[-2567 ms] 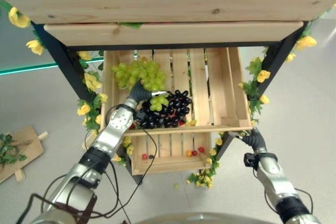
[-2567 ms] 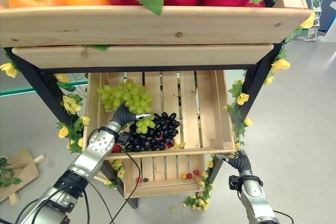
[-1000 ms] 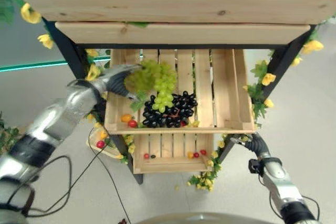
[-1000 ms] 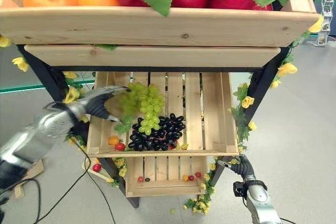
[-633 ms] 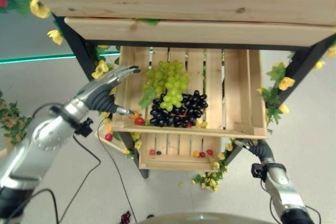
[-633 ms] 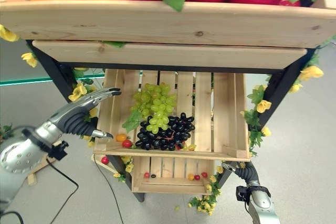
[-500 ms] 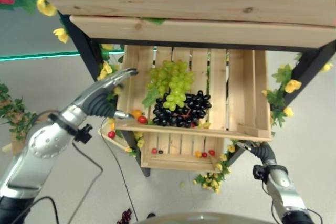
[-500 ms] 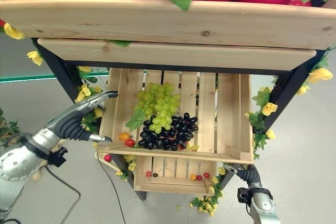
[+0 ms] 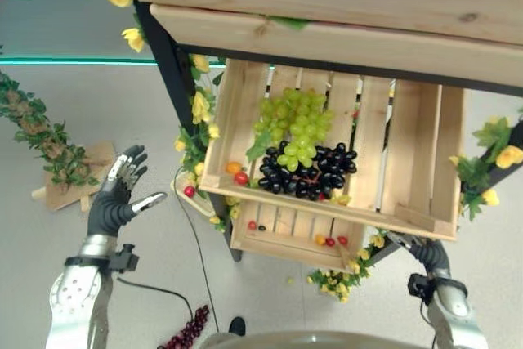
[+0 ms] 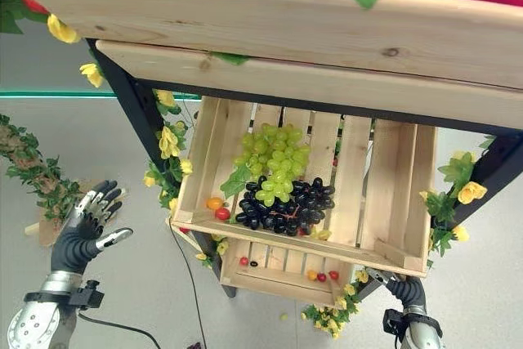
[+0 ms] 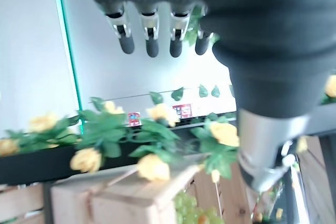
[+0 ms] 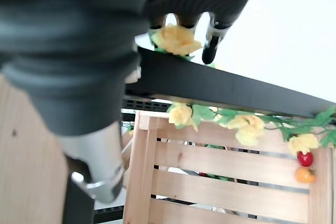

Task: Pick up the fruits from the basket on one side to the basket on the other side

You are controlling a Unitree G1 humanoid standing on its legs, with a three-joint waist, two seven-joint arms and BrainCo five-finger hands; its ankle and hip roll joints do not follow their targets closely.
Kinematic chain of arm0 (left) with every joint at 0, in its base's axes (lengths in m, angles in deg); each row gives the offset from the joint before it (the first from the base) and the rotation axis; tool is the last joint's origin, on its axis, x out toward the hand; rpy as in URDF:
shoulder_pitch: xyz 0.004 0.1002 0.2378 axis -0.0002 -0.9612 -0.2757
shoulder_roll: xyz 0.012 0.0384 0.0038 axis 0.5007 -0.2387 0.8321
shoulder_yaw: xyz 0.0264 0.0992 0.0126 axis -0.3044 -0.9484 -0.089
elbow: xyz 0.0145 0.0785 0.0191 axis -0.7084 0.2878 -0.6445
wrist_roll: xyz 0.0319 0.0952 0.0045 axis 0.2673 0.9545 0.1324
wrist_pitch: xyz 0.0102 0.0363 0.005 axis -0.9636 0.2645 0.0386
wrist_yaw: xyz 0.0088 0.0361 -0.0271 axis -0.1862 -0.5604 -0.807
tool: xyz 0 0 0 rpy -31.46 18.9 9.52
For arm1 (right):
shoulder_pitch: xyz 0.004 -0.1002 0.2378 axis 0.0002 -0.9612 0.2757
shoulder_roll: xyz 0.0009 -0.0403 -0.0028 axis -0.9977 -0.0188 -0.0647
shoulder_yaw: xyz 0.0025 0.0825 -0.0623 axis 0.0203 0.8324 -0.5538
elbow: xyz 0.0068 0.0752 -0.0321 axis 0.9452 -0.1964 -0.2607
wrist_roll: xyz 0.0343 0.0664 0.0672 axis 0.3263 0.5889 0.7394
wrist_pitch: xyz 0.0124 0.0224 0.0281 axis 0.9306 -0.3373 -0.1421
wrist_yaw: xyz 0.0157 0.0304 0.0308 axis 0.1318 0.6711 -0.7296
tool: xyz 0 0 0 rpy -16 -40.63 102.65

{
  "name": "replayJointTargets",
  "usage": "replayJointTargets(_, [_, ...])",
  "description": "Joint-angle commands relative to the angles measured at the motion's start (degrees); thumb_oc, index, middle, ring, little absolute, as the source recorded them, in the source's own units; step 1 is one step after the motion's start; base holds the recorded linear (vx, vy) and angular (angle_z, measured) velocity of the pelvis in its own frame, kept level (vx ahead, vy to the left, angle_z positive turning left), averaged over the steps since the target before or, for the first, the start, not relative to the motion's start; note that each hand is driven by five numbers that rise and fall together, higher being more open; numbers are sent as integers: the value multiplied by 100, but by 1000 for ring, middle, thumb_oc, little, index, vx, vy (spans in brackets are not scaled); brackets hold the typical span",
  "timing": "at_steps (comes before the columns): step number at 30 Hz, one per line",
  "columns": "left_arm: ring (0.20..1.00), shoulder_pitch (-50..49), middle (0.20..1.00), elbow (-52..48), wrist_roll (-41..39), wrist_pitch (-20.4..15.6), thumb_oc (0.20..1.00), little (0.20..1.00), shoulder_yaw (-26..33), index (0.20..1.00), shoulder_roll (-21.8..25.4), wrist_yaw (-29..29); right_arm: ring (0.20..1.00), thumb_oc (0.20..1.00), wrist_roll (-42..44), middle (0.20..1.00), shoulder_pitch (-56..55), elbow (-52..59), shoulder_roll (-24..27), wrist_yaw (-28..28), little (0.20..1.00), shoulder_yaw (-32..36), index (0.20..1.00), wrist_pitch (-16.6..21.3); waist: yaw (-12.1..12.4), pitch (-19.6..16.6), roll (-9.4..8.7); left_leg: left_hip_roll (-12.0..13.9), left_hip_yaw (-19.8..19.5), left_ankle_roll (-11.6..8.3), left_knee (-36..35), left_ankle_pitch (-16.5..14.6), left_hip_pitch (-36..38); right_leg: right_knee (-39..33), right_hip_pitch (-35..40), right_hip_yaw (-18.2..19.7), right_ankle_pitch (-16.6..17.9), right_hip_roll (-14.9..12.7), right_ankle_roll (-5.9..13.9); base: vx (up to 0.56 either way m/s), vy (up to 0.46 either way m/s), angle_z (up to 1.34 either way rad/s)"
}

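Left hand [image 9: 114, 198] is hovering open and empty — well apart from the crate [image 9: 229, 132]. Right hand's [image 9: 425, 252] fingers are open. A good pick means reaching in low, closing around the green grapes [image 9: 292, 124] — not the black ones [image 9: 315, 176].

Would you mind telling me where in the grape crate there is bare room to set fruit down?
The crate is bare across its right slats, between the black grapes and the right wall. The left-centre is crowded: green grapes overlap the black bunch, with small tomatoes at the front-left corner.

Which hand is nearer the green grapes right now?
Left, though neither is close. The left hand hangs open outside the crate, off the green grapes' left; the right hand sits below the crate's front right corner.
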Motion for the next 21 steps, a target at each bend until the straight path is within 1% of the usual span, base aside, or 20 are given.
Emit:
replayJointTargets(1, [1000, 80, 1000, 136, -292, -351, 1000, 1000, 59, 1000, 30, 17, 1000, 1000, 172, 1000, 592, 446, 30, -34, 1000, 96, 1000, 579, 313, -227, -103, 182, 6, -187, 318, -608, 275, 44, -276, 56, 650, -427, 285, 7, -2, 8])
replayJointTargets(2, [1000, 46, 1000, 453, -217, -394, 1000, 1000, -20, 1000, -15, -7, 1000, 1000, 192, 1000, 583, 425, 7, 2, 1000, 139, 1000, 610, 355, -223, -124, 167, -6, -179, 337, -614, 253, 46, -285, 34, 661, -431, 292, 3, -2, 7])
replayJointTargets(4, [1000, 47, 1000, 665, -64, -424, 1000, 1000, -127, 1000, 0, -61, 1000, 1000, 217, 1000, 614, 433, -25, 50, 1000, 170, 1000, 629, 379, -220, -136, 161, 0, -176, 346, -620, 229, 44, -290, 26, 669, -437, 303, 2, 1, 3])
replayJointTargets(12, [1000, 159, 1000, 791, 315, -553, 1000, 1000, -351, 1000, 111, -387, 1000, 1000, 263, 1000, 687, 397, -58, 194, 1000, 150, 1000, 664, 409, -202, -181, 141, 33, -152, 380, -638, 185, 44, -340, 77, 702, -446, 327, 0, 0, 0])
replayJointTargets(21, [1000, 228, 1000, 788, 501, -639, 1000, 1000, -357, 1000, 103, -704, 1000, 1000, 264, 1000, 782, 356, -48, 297, 1000, 57, 1000, 654, 319, -217, -191, 136, 146, -108, 384, -681, 223, 42, -399, 224, 711, -435, 315, 0, 0, 0])
